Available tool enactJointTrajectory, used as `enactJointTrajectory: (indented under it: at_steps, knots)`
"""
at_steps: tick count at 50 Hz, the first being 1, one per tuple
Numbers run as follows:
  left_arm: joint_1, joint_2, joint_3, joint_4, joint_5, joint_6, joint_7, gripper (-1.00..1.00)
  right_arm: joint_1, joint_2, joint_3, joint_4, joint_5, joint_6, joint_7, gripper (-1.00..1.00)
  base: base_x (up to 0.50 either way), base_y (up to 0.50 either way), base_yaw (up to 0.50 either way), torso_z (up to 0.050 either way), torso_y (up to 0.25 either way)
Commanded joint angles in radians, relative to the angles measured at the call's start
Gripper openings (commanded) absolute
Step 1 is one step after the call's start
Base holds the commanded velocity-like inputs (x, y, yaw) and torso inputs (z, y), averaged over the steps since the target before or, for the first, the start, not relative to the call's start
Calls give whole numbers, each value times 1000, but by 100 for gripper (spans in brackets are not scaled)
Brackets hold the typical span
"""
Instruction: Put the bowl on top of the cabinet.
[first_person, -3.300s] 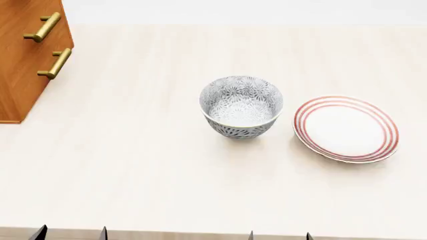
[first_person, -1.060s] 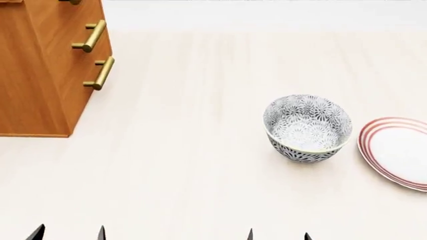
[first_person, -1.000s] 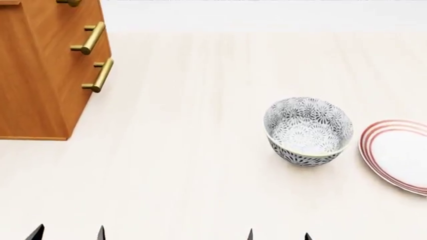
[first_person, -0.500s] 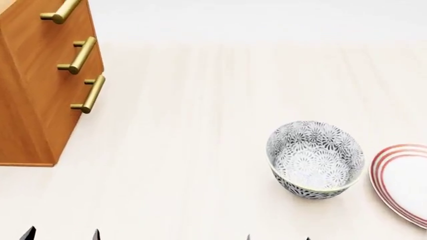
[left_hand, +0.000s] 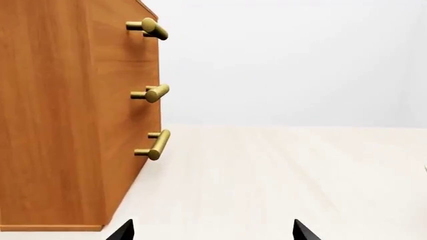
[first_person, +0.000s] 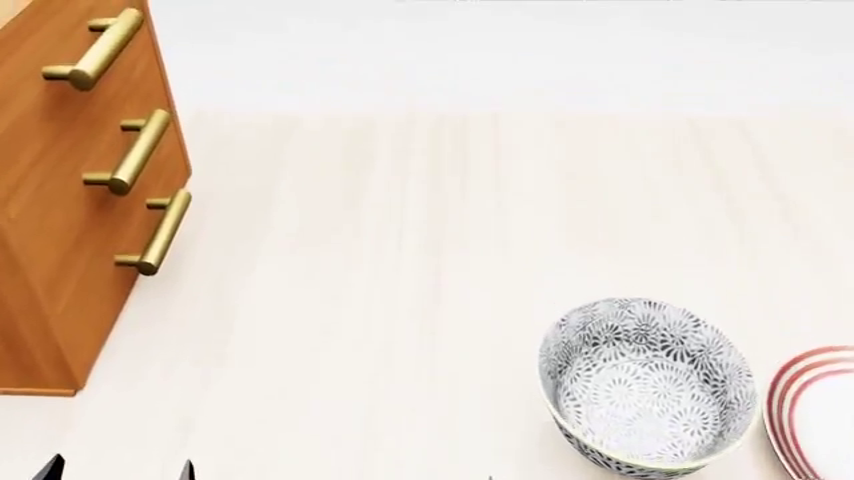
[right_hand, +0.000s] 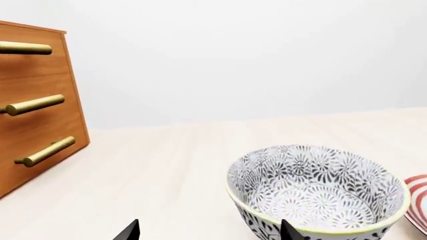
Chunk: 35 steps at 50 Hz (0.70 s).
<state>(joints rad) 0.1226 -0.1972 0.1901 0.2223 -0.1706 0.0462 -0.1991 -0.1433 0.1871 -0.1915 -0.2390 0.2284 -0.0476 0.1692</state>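
The bowl, white with a dense grey-black floral pattern, stands upright on the pale table at the lower right of the head view. In the right wrist view the bowl sits close ahead, and one fingertip shows against its near wall. My right gripper is open and holds nothing. The orange-brown cabinet with three brass handles stands at the far left. The left wrist view faces the cabinet side-on. My left gripper is open and empty, low over the table beside the cabinet, and its tips show at the head view's bottom edge.
A flat white plate with red rings lies just right of the bowl, cut by the frame edge; the plate also shows beside the bowl in the right wrist view. Bare pale table stretches between cabinet and bowl.
The head view has shifted: bowl and plate slid down toward its lower right, and the cabinet now shows all three handles. Both grippers stay open and hold nothing.
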Motion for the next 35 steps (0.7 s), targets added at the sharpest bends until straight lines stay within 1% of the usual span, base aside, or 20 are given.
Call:
enactJointTrajectory:
  at_steps: [1,18,28,35]
  knots:
    - [1,-6,5,2,-4,3,-6,100,-4,7,-8,-4,3,-6,5,100,242,0,0,0,0]
    - [-1,-14,14,-1,-8,7,-15,100,-1,15,-19,-2,7,-8,14,100,236,0,0,0,0]
    - [3,-23,21,8,-13,9,-26,100,-10,19,-29,-7,-8,-22,26,100,4,0,0,0,0]
    - [1,-29,27,8,-18,10,-32,100,-8,20,-30,-5,-5,-25,32,100,171,0,0,0,0]
